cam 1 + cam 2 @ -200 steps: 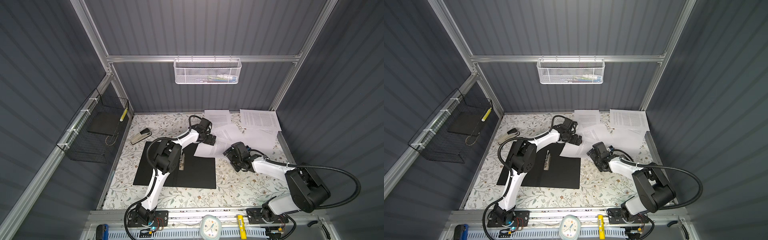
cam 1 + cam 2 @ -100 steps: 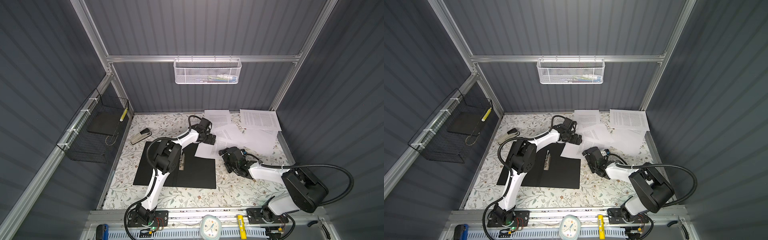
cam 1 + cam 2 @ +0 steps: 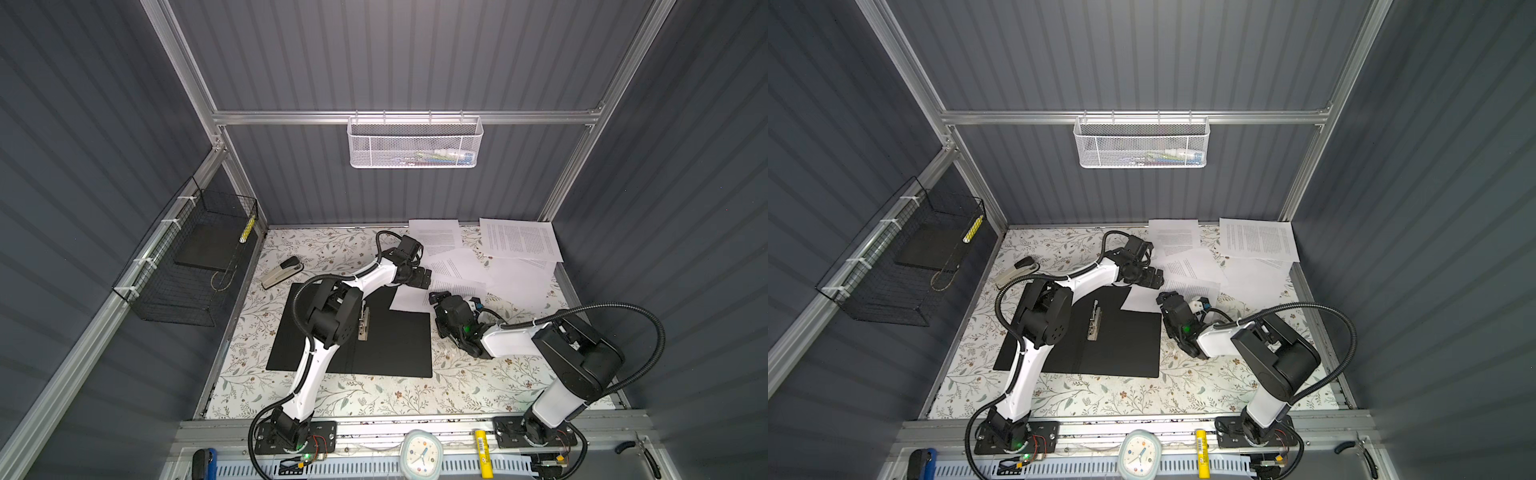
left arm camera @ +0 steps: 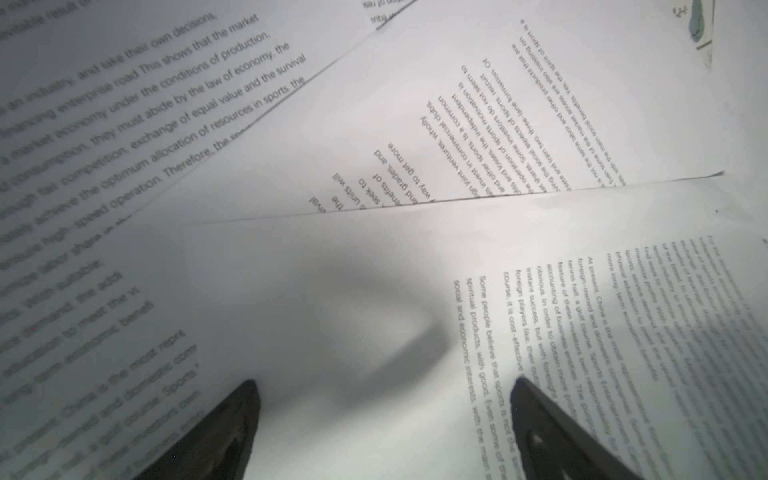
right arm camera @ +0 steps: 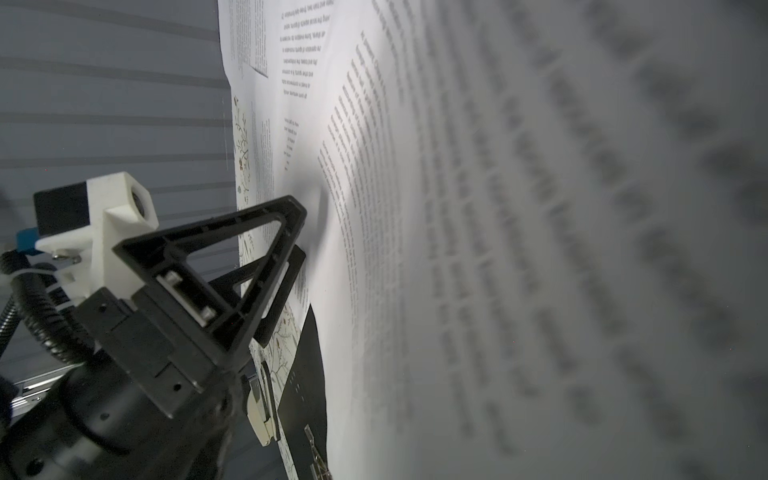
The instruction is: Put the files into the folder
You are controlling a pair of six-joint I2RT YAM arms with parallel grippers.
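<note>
Right, the folder (image 3: pixel 395 340) lies open and flat, black inside up, left of centre on the floral surface (image 3: pixel 374 395). Opened out, its long axis runs left to right, while the spine with the metal clip (image 3: pixel 1094 322) runs near to far. The files (image 3: pixel 519 243) are spread loosely over the far right of the surface, overlapping at different angles. One sheet (image 3: pixel 411 299) laps over the folder's far right corner. My left gripper (image 3: pixel 420 277) is over the far edge of that sheet, and my right gripper (image 3: pixel 436 296) is just beside it at the near edge. In both top views the jaws are too small to read. The left wrist view shows the left jaws wide apart over a printed sheet, with nothing between them. The right wrist view shows the left gripper (image 5: pixel 301 237) from the side, fingertips right at the paper, with the folder's black corner under that sheet. It does not show the right jaws themselves; they stand wide, and I see nothing gripped in them.
</note>
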